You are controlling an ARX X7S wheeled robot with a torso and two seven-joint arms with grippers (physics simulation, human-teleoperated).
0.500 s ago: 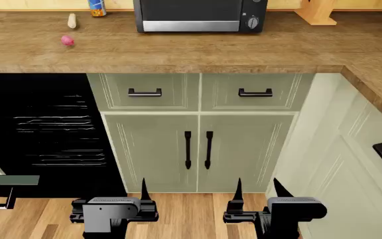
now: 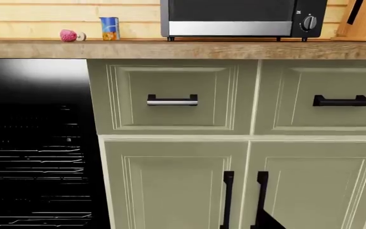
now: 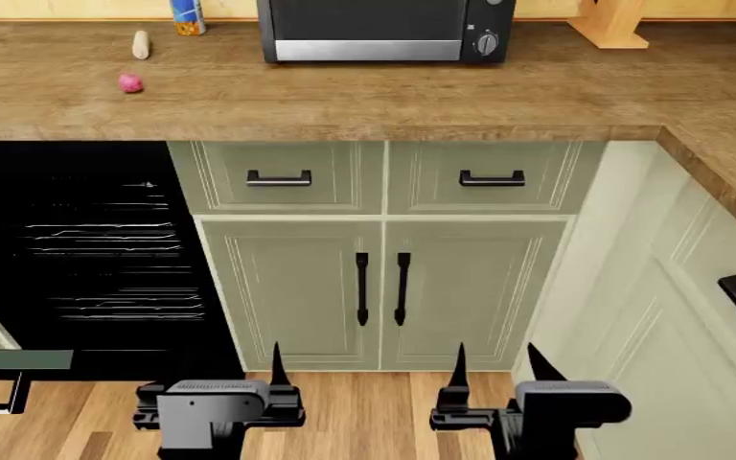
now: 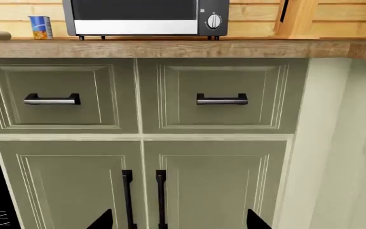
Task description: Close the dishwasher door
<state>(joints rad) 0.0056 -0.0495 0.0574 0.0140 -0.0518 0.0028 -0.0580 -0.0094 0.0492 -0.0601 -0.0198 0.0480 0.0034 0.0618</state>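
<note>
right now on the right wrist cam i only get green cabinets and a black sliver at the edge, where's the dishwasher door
Observer: Head view shows the dishwasher door dropped open, low on the robot's left; only its edge and bar handle are in frame.
Operator: is my left gripper on it
Observer: No. The left gripper hovers in front of the green cabinet doors, apart from the door.
Operator: racks sticking out?
Observer: The left wrist view shows the wire racks back inside the black opening.
</note>
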